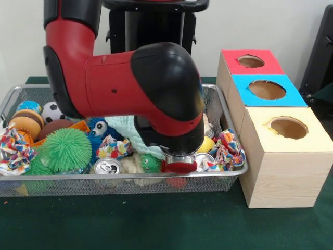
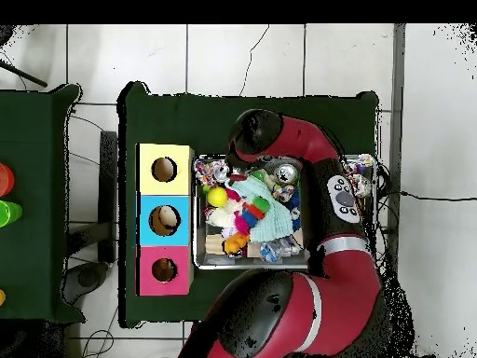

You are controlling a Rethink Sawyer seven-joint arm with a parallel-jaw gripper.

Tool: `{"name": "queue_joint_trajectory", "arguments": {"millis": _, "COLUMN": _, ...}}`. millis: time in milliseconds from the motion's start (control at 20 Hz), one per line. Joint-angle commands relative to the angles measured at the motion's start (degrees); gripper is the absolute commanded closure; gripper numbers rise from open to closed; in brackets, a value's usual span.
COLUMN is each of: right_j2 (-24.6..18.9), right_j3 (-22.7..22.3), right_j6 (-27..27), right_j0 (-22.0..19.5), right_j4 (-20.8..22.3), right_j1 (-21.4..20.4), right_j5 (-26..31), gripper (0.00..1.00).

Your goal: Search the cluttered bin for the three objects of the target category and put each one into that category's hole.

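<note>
With the arm (image 1: pixel 130 88) buried in the bin (image 1: pixel 229 122), can't tell if its gripper holds anything. It could easily snag loose cloth (image 1: pixel 227 148) coming up.

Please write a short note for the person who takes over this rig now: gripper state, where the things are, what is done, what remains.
Gripper: hidden by the arm, which hangs low over the wire bin; state cannot be told.
Bin is full of clutter: soda can, green spiky ball, yellow ball.
Box beside the bin: something pale shows in the blue hole; the yellow hole and red hole look empty.
Left: find the remaining targets.
</note>
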State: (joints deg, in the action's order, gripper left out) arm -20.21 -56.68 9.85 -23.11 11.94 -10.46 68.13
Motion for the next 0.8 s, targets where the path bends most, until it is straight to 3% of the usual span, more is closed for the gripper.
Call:
{"name": "queue_joint_trajectory", "arguments": {"millis": 50, "right_j2": 2.7, "right_j3": -13.0, "right_j6": 18.2, "right_j0": -3.2, "right_j4": -1.0, "right_j1": -1.0, "right_j5": -8.7, "gripper": 0.00}}
{"name": "queue_joint_trajectory", "arguments": {"millis": 300, "right_j2": 6.9, "right_j3": -13.4, "right_j6": 24.8, "right_j0": -3.2, "right_j4": -2.1, "right_j1": -1.2, "right_j5": -8.5, "gripper": 0.00}}
{"name": "queue_joint_trajectory", "arguments": {"millis": 550, "right_j2": 11.5, "right_j3": -18.2, "right_j6": 34.1, "right_j0": -1.9, "right_j4": -6.3, "right_j1": -3.5, "right_j5": -10.9, "gripper": 0.00}}
{"name": "queue_joint_trajectory", "arguments": {"millis": 800, "right_j2": 14.3, "right_j3": -20.8, "right_j6": 35.4, "right_j0": -2.2, "right_j4": -8.9, "right_j1": -4.4, "right_j5": -10.8, "gripper": 0.00}}
